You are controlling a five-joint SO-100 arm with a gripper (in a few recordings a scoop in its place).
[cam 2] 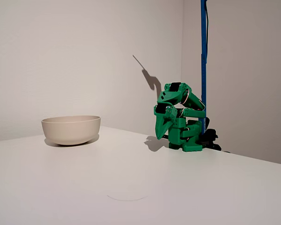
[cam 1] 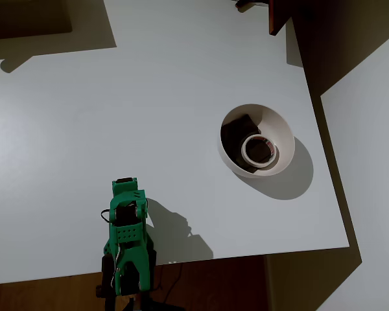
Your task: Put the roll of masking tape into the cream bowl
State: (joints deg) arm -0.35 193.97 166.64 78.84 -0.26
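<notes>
Nearest in the fixed view: bare white table (cam 2: 131, 187), nothing on the front part but a faint ring mark.

Next back, the bowl (cam 2: 71, 129) sits left on the table, upright, rim level. From this side its inside is hidden.

Overhead view fills that in: the tape (cam 1: 258, 149) lies inside the bowl (cam 1: 282, 126), on top of something dark, hole up, reddish marks on the inner rim. A dark lump (cam 1: 236, 133) sits in the bowl too, under the tape; partly in shadow, can't tell what it is.

Further back in the fixed view, the green arm (cam 2: 180, 119) is folded down on its base at the table edge, well apart from the bowl. Pincer (cam 2: 161, 132) points down at the table, tip close to the surface. It looks narrow, fingers together, nothing in it, though the angle is side-on so only fairly sure. Overhead the folded arm (cam 1: 128, 233) sits at the near table edge, again well clear of the bowl.

Behind the arm, a blue pole (cam 2: 203, 61) runs up the wall.

Progress: task looks done. Tape is in the bowl, pincer is off it, arm parked in what looks like a rest pose. Nothing left that I can see.
</notes>
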